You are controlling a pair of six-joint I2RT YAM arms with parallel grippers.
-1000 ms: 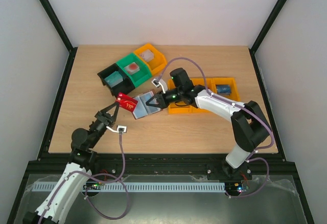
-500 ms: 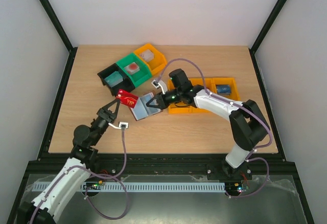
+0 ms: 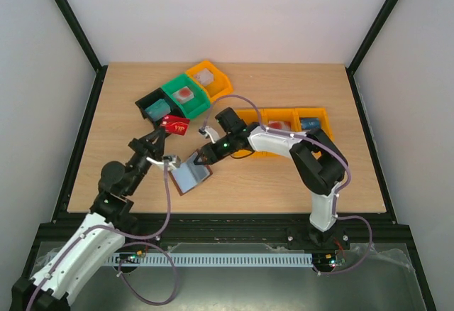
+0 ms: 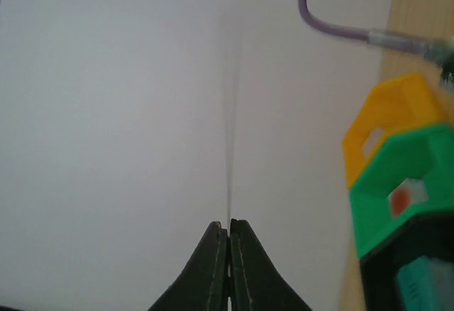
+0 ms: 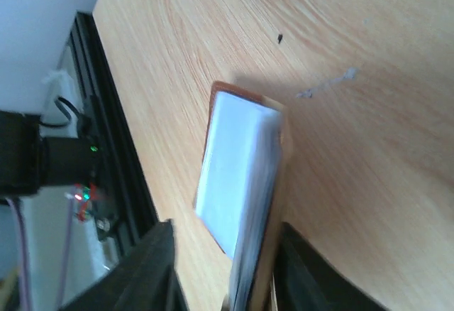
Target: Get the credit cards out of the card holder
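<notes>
The red credit card (image 3: 174, 124) hangs above the table beside the black bin, with my left gripper (image 3: 159, 135) shut on its near edge. In the left wrist view the jaws (image 4: 228, 224) are pressed together on the card, seen edge-on as a thin line. The brown card holder (image 3: 189, 174) lies half folded, pale blue-grey inside showing, left of the table's middle. My right gripper (image 3: 201, 157) is at its far end. In the right wrist view the card holder (image 5: 237, 169) stands between the parted fingers of my right gripper (image 5: 225, 227); only the right finger touches it.
A black bin (image 3: 154, 106), a green bin (image 3: 185, 96) and a yellow bin (image 3: 208, 78) stand in a row at the back left, close behind the red card. A row of orange bins (image 3: 284, 128) sits right of centre. The table's near edge rail (image 5: 106, 155) is close to the card holder.
The red card has come away from the card holder, carried up and back towards the black bin. My right gripper moved the holder nearer and leftwards, then its jaws parted.
</notes>
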